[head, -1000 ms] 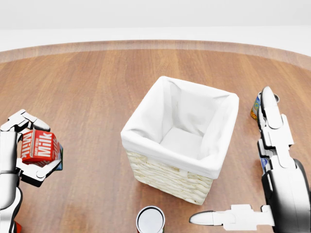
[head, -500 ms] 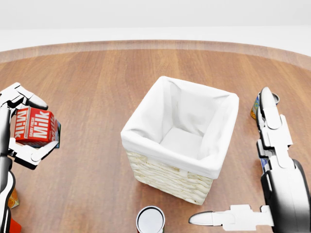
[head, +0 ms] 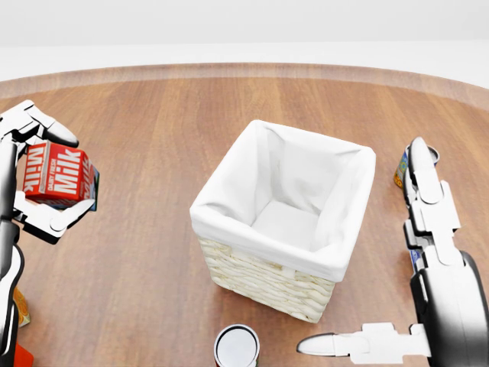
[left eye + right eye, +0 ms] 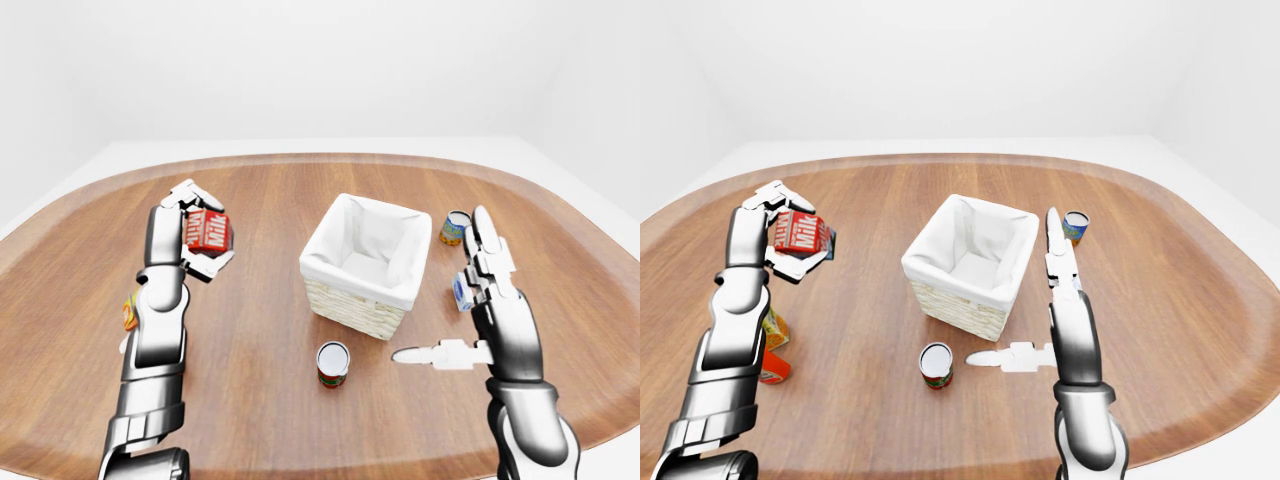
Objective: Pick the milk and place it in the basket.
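left hand (image 3: 34,180): fingers closed round red milk carton (image 3: 57,174), held above the wooden tabletop (image 3: 153,130) | wicker basket (image 3: 286,218) with white liner: well apart to that hand's right in head view | right hand (image 3: 405,252): fingers spread wide, holding nothing, just right of basket | tin can (image 3: 237,345): between the hands, below basket

You face a rounded wooden worktop (image 4: 280,190); beyond its far rim, pale floor meets plain white walls; lighting is even.
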Controlling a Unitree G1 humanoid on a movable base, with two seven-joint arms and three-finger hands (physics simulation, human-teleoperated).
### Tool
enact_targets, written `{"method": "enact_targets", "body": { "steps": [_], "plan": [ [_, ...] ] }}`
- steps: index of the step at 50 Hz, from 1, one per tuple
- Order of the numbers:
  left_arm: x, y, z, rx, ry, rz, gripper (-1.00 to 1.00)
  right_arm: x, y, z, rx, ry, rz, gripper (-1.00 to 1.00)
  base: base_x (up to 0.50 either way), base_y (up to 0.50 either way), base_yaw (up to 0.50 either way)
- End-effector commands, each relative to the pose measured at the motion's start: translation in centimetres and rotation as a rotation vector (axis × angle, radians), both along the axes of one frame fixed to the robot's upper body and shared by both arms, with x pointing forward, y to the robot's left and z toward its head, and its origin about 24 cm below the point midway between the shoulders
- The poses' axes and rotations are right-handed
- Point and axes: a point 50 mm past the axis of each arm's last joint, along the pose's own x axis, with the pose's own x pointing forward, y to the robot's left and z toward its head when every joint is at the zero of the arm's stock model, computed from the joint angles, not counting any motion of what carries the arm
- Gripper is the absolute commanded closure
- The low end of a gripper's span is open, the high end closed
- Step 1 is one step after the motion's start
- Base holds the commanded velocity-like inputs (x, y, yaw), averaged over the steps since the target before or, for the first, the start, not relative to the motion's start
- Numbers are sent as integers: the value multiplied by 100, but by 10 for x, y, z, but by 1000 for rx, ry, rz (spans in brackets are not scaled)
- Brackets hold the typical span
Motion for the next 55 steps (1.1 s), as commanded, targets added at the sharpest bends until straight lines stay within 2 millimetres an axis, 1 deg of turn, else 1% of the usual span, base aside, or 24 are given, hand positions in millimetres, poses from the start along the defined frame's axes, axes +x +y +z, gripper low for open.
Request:
{"method": "enact_targets", "body": {
  "steps": [1, 5, 8, 12, 15, 21, 26, 31, 34, 39, 41, 46, 52, 55],
  "plan": [
    [1, -5, 24, 24, -69, -5, 100, 0, 0, 0, -1, 0, 1, -100, 0, 0, 0],
    [0, -8, 32, 29, -81, -13, 100, 0, 0, 0, 1, 1, 0, -100, 0, 0, 0],
    [0, -14, 40, 41, -106, -34, 100, 0, 0, 0, 0, 0, 1, -100, 0, 0, 0],
    [3, -17, 41, 47, -104, -38, 100, 0, -1, 0, 1, 0, -1, -100, 0, 0, 0],
    [2, -22, 46, 54, -122, -58, 100, 0, 0, -1, 1, 1, 0, -100, 0, 0, 0],
    [5, -25, 44, 56, -115, -55, 100, 0, 0, -1, 3, 2, 1, -100, 0, 0, 0],
    [4, -32, 53, 63, -144, -85, 100, 0, 0, -1, 0, 1, 2, -100, 0, 0, 0],
    [7, -39, 51, 63, -139, -100, 100, 0, 0, -1, 1, 1, 4, -100, 0, 0, 0],
    [6, -42, 58, 54, -162, -116, 100, 1, 0, -2, 0, 4, 2, -100, 0, 0, 0],
    [9, -46, 57, 51, -159, -123, 100, 0, 0, -2, -1, 1, 2, -100, 0, 0, 0],
    [9, -48, 61, 44, -174, -133, 100, 1, 0, -2, -1, 2, 1, -100, 0, 0, 0],
    [12, -53, 64, 46, -177, -144, 100, 1, 0, -2, -2, 3, 1, -100, 0, 0, 0],
    [15, -56, 63, 45, -169, -147, 100, 0, 0, -2, -2, 1, 2, -100, 0, 0, 0],
    [14, -59, 67, 48, -182, -159, 100, 1, 0, -2, -1, 2, 3, -100, 0, 0, 0]
  ]
}}
